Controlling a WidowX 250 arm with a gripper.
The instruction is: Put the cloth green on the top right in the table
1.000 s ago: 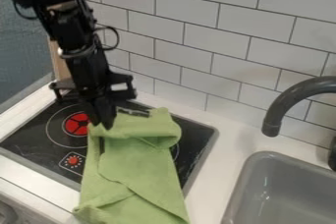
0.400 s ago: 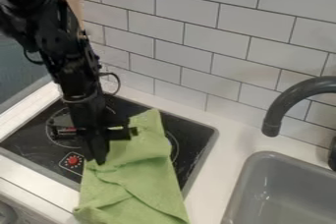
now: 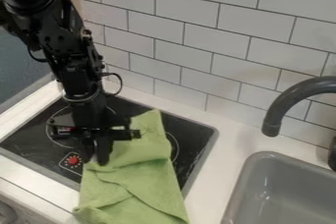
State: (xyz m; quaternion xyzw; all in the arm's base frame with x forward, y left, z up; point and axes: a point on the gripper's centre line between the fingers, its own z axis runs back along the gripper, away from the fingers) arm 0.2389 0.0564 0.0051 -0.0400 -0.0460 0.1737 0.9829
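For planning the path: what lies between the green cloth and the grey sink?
Beside the cloth, the camera view shows the stove's right edge, then white counter before the sink.

The black arm [image 3: 69, 61] comes in from the upper left, and its gripper [image 3: 96, 162] hangs over the black stove [image 3: 195, 138], fingers slightly apart at the upper left part of the green cloth [image 3: 134, 183]. The cloth lies rumpled, with creases across its middle, over the stove and its near edge and down onto the pale counter [image 3: 220, 169]. A red dial marking [image 3: 72, 160] shows on the stove just left of the gripper. To the right, a dark curved faucet [image 3: 282, 102] arches above the counter near a grey sink [image 3: 279, 188]. White rectangular tiles with dark joints cover the wall [image 3: 190, 36] behind.
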